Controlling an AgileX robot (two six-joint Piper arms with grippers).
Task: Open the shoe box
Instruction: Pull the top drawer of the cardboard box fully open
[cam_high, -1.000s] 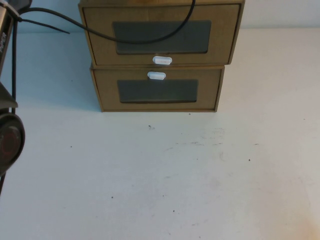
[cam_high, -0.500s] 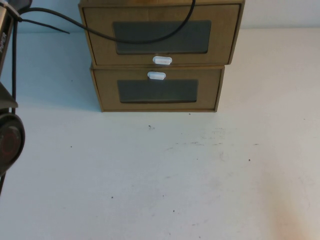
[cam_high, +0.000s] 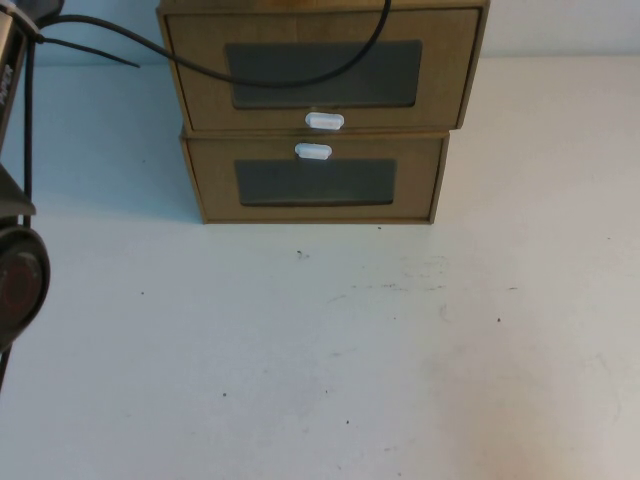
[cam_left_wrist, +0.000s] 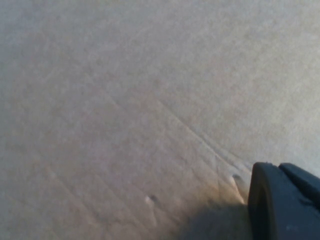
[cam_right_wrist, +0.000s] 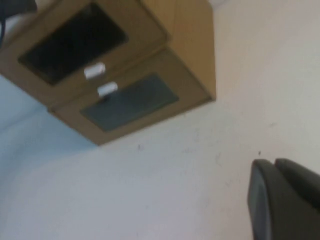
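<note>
Two brown shoe boxes are stacked at the table's far side, the upper box (cam_high: 320, 70) on the lower box (cam_high: 315, 185). Each has a dark window and a white handle: the upper handle (cam_high: 324, 121) and the lower handle (cam_high: 313, 151). Both fronts are closed. My right gripper (cam_right_wrist: 275, 162) is shut and empty, hanging over the table well short of the boxes (cam_right_wrist: 130, 102). My left gripper (cam_left_wrist: 279, 166) is shut, hovering just over a plain cardboard surface (cam_left_wrist: 125, 100). Neither gripper appears in the high view.
A black cable (cam_high: 280, 78) drapes across the upper box's front. Part of the left arm (cam_high: 15, 280) stands at the table's left edge. The white tabletop (cam_high: 330, 350) stretches in front of the boxes.
</note>
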